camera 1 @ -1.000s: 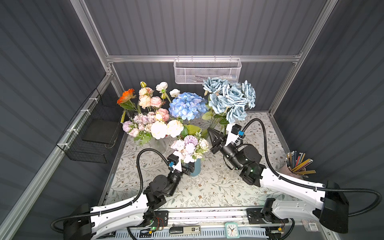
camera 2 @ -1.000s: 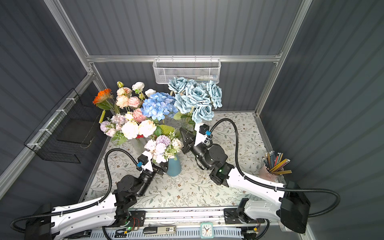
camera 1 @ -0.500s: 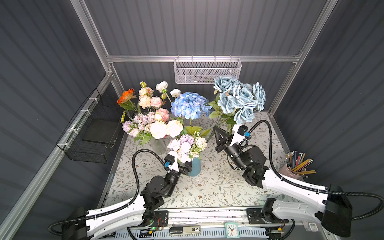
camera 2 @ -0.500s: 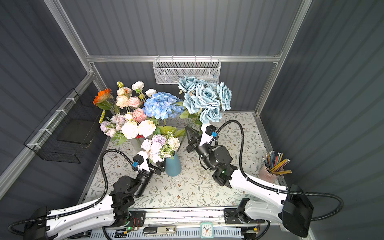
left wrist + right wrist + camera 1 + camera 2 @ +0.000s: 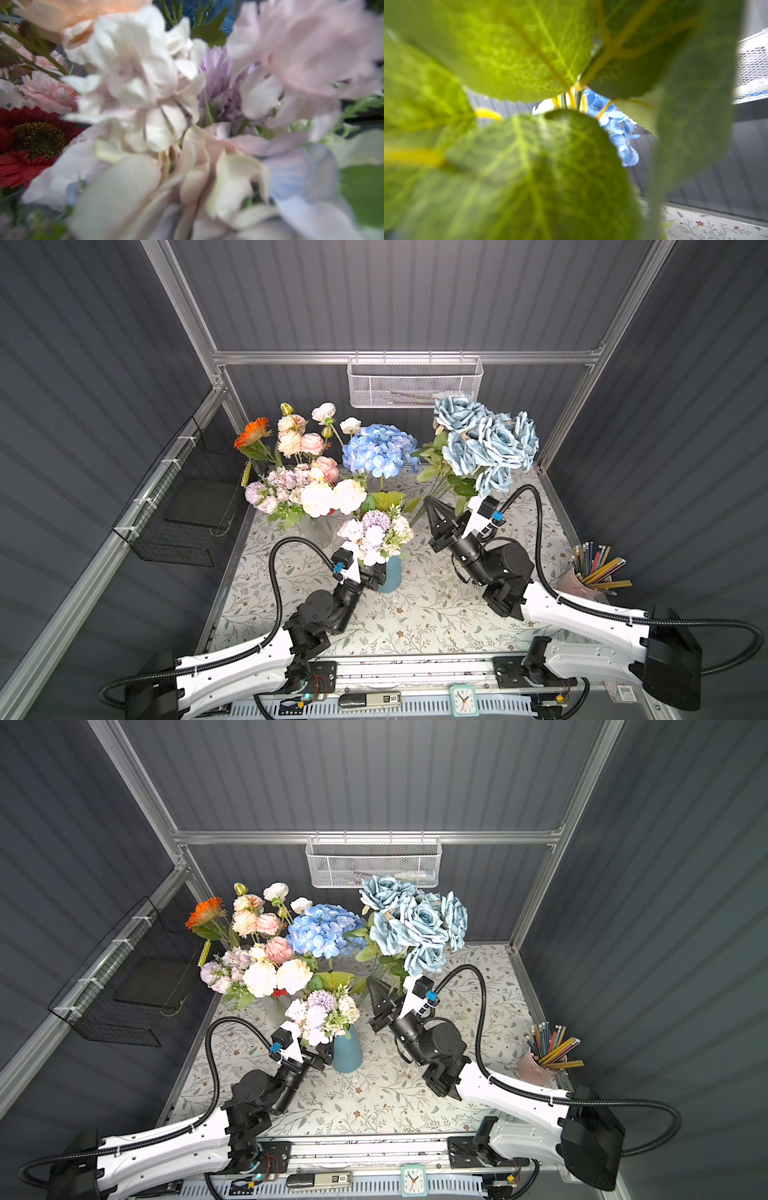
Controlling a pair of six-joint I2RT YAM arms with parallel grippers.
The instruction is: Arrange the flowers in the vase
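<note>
Risk: right hand (image 5: 430,506) pinches dusty-blue fabric rose bunch (image 5: 482,443), left hand (image 5: 374,574) open by narrow teal vase (image 5: 392,578); snagging stems could tip it.

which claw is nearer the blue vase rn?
Left. The left claw sits right beside the blue vase, under the pastel bunch. The right claw is farther back, near the lower stems of the blue roses.
</note>
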